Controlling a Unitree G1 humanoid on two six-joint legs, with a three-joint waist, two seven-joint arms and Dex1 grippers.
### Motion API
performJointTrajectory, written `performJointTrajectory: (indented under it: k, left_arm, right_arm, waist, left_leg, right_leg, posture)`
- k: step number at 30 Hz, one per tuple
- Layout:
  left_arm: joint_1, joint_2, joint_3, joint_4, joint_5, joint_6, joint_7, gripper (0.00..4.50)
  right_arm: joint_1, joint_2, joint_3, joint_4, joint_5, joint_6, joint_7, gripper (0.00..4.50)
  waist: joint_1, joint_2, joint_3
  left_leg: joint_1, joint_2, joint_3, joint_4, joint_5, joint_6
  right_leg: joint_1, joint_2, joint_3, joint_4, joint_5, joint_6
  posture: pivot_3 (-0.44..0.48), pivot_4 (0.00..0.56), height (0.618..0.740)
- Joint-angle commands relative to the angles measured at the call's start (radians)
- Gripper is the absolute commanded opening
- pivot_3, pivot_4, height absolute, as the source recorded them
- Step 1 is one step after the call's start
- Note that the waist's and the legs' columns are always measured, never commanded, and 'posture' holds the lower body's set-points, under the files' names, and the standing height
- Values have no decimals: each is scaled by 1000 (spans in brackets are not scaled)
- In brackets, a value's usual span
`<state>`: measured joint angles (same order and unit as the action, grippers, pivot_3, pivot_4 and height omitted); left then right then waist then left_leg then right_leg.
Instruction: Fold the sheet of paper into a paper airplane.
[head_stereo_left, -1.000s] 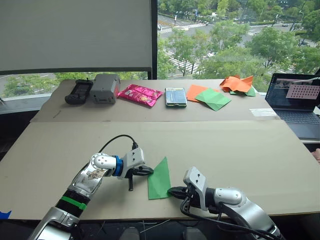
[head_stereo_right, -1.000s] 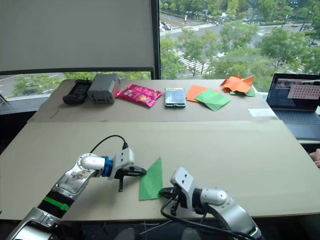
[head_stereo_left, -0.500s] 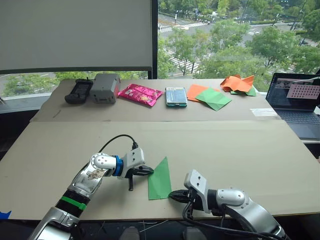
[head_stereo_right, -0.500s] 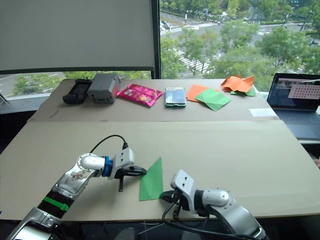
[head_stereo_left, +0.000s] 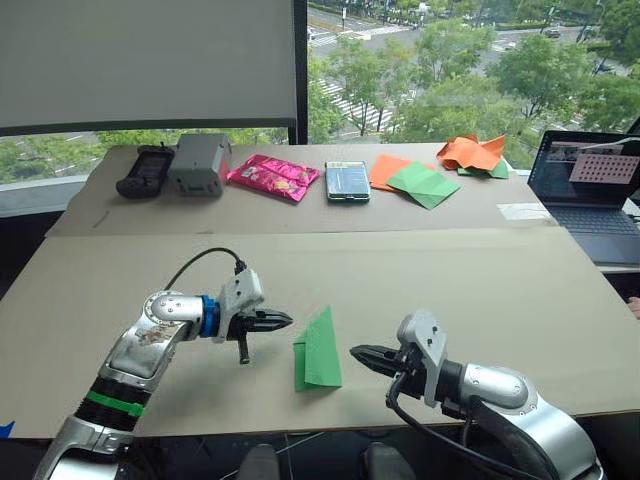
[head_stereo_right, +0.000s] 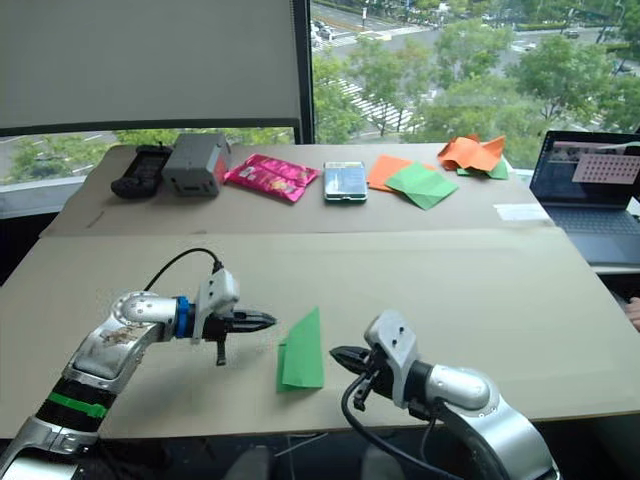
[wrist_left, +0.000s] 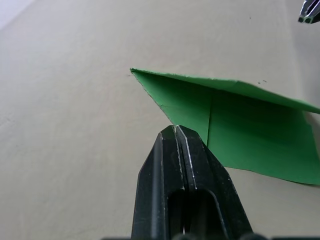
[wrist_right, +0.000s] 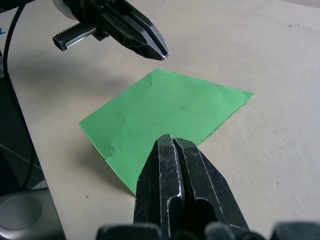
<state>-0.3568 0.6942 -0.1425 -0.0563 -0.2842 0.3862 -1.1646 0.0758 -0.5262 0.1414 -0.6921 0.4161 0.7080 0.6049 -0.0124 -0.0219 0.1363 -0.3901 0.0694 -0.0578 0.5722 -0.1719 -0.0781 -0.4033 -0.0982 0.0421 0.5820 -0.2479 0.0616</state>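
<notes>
The bright green sheet of paper (head_stereo_left: 318, 350) lies folded into a narrow pointed wedge near the table's front edge, its tip pointing away from me. One layered edge on its left side stands slightly raised. My left gripper (head_stereo_left: 285, 321) is shut on nothing, its tips a short gap to the left of the paper (wrist_left: 240, 130). My right gripper (head_stereo_left: 355, 352) is also shut and empty, just off the paper's right side. In the right wrist view the closed tips (wrist_right: 171, 140) hover at the paper's near edge.
Along the far side of the table (head_stereo_left: 480, 290) lie a black device (head_stereo_left: 138, 171), a grey box (head_stereo_left: 197, 164), a pink packet (head_stereo_left: 273, 176), a small flat box, orange and duller green sheets (head_stereo_left: 422, 184) and a crumpled paper heap (head_stereo_left: 475, 153). A laptop (head_stereo_left: 590, 185) sits at the far right.
Both grippers have drawn back from the paper: the left one to the left, the right one to the right. The paper stays on the table. The camera has shifted.
</notes>
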Motion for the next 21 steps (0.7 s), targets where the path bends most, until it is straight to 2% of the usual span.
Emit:
performJointTrajectory:
  k: [1,6,12,15,17,21]
  left_arm:
    - [-45,29,10,-19,-11,-61,-61,1512]
    - [-144,-6,-72,171,127,-416,-113,3238]
    - [-343,-100,-188,552,300,-1051,-152,3238]
    - [-440,-164,-211,715,302,-1219,-160,3238]
    - [-502,-193,-245,816,347,-1333,-159,3238]
    - [-571,-245,-274,961,352,-1439,-180,3238]
  right_arm:
    - [-3,12,-28,-23,14,-1,-30,0]
    - [-6,16,-39,-7,23,0,-46,0]
    - [-9,25,-46,-2,30,9,-63,0]
    - [-10,32,-44,-4,29,14,-71,0]
    - [-7,34,-40,-10,28,18,-76,0]
    - [-7,42,-40,-21,29,27,-90,0]
  waist:
    - [3,1,0]
    - [11,2,0]
    - [24,2,0]
    - [25,2,0]
    - [27,2,0]
    - [25,3,-1]
  left_leg:
    - [-1,0,0,0,0,0]
    - [-3,0,3,1,0,0]
    - [-5,0,3,1,1,1]
    - [-7,0,3,1,4,6]
    - [-10,0,3,2,5,7]
    - [-12,0,3,3,6,9]
  right_leg:
    - [0,0,0,-2,0,0]
    - [0,-1,0,-4,0,0]
    - [-1,1,1,-4,0,0]
    - [0,2,2,-4,1,0]
    - [0,3,2,-3,1,0]
    - [1,5,4,-2,2,2]
  posture:
    - [0,150,718]
    - [0,150,718]
    - [0,150,718]
    - [0,150,718]
    - [0,150,718]
    - [0,150,718]
